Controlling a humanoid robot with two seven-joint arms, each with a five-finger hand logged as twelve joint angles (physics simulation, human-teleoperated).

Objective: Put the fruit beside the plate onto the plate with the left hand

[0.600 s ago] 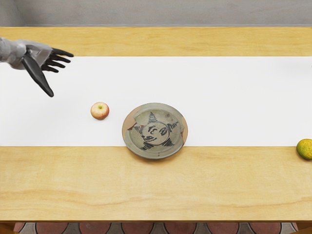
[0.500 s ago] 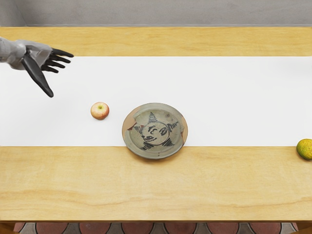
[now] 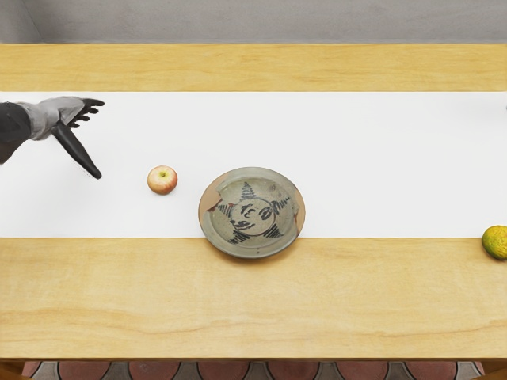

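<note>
left hand (image 3: 70, 123) spread, apart from apple (image 3: 162, 180).

Light wooden table (image 3: 253, 301), long white cloth strip (image 3: 380, 142) running across its middle, edge to edge. Round yellow-green citrus fruit (image 3: 496, 241) at far right, on bare wood just below the strip. Grey wall (image 3: 269, 20) behind; reddish floor tiles (image 3: 238, 370) along the bottom.

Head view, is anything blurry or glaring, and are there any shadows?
Head view: sharp throughout, apple, plate and left hand all crisp; light flat and even, no glare on the white strip; no distinct shadows cast.
</note>
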